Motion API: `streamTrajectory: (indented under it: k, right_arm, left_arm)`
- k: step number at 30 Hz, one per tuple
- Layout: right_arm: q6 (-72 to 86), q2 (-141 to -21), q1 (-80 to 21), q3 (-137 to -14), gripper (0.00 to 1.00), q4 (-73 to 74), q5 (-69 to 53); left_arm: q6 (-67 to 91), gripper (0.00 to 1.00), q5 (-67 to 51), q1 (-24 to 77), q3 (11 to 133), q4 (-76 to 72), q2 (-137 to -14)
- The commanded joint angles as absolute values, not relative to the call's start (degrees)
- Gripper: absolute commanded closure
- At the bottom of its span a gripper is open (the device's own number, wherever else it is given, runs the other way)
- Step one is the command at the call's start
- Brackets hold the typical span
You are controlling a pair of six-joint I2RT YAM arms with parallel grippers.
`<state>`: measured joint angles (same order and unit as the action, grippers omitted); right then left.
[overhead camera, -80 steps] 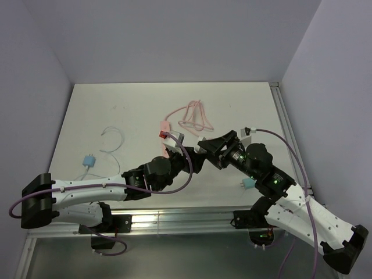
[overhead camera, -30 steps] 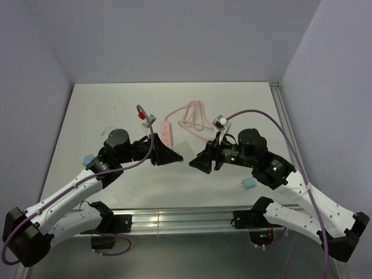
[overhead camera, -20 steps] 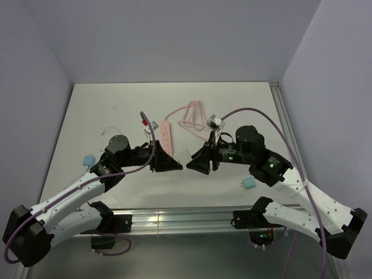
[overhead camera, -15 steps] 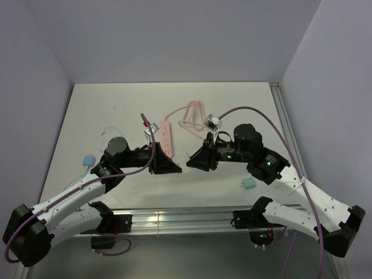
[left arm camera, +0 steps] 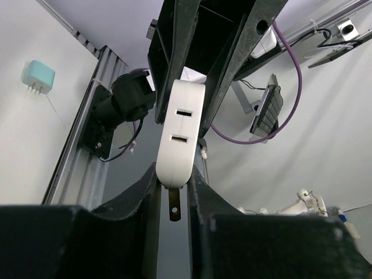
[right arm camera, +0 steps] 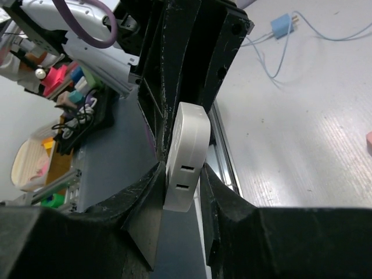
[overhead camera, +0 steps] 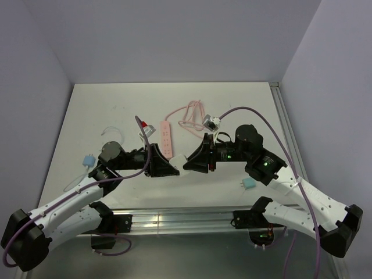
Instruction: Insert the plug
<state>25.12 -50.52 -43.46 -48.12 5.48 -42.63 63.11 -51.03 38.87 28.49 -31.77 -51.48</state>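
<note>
Above the middle of the table, your left gripper and right gripper meet end to end. Each pair of fingers is clamped on the same white two-slot adapter, whose metal prong shows between the left fingers. This reads as a hand-over or regrip, with insertion not yet begun: the teal plug lies on the table at far left, its pale wire looping away, well apart from both grippers and held by neither. Your next move calls for one gripper to let go cleanly without tilting the adapter. A second teal plug lies beside the right arm. The pink power strip and its coiled pink cord lie just behind the meeting point, but too far below to snag.
</note>
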Motion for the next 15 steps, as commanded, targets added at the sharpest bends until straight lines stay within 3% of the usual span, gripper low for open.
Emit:
streamTrajectory:
  k: [1,4,5,6,10,12,15]
  right_arm:
    - [27.33,-51.41,-43.95,-47.37,0.64,0.26,-47.02]
    - [28.56,-52.21,-43.95,-47.37,0.74,-2.17,-47.72]
    - [29.26,-52.38,-44.03,-47.29,1.0,-3.07,-48.16]
    - [30.05,-52.64,-44.03,-46.85,1.0,-3.77,-48.51]
    - [32.95,-52.47,-43.86,-45.71,1.0,-5.1,-47.46]
    - [34.44,-51.6,-43.86,-44.74,1.0,-5.79,-46.5]
    - [36.03,-50.37,-43.59,-43.34,1.0,-6.85,-45.97]
  left_arm:
    - [64.07,1.0,-50.36,38.94,28.92,-35.86,-50.36]
    - [63.98,0.99,-50.54,38.94,28.92,-35.77,-50.1]
    - [63.9,1.0,-50.54,38.94,29.0,-35.51,-49.92]
    - [63.55,0.98,-50.36,38.94,29.26,-35.16,-49.83]
    - [63.11,0.44,-47.73,38.94,28.74,-33.92,-47.12]
    - [62.15,0.33,-45.88,38.85,28.83,-32.79,-44.74]
    - [59.6,0.28,-43.08,38.85,29.62,-28.67,-41.84]
